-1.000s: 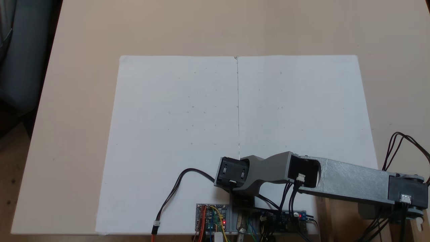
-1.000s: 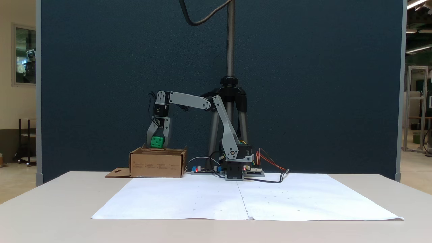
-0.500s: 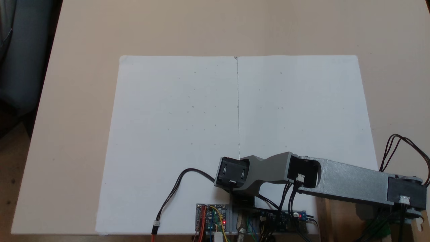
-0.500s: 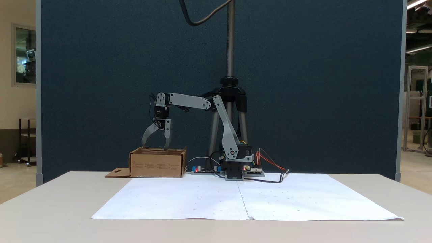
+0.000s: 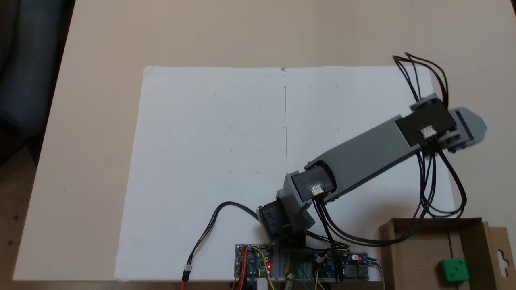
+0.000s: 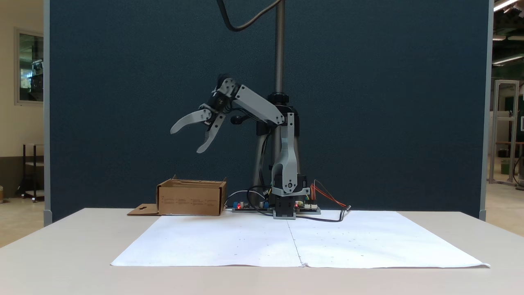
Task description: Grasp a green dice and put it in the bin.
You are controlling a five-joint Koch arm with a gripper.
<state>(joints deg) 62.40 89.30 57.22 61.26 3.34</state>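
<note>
The green dice (image 5: 454, 270) lies on the floor of the cardboard bin (image 6: 190, 199), well below the jaws, which are spread wide, empty and raised clear of the bin. The drop looks done; I judge that only parking the arm (image 6: 258, 107) remains.

Setting: partitioned table in a lit indoor hall.

A pale beige tabletop (image 6: 61, 254) is covered in part by a large white creased paper sheet (image 6: 299, 243). A dark blue fabric partition panel (image 6: 389, 106) is stood behind it, with a grey metal tripod pole (image 6: 279, 45) in front. Cream walls (image 6: 20, 123), a framed window (image 6: 29, 67) and ceiling strip lights (image 6: 504, 5) are seen beyond.
</note>
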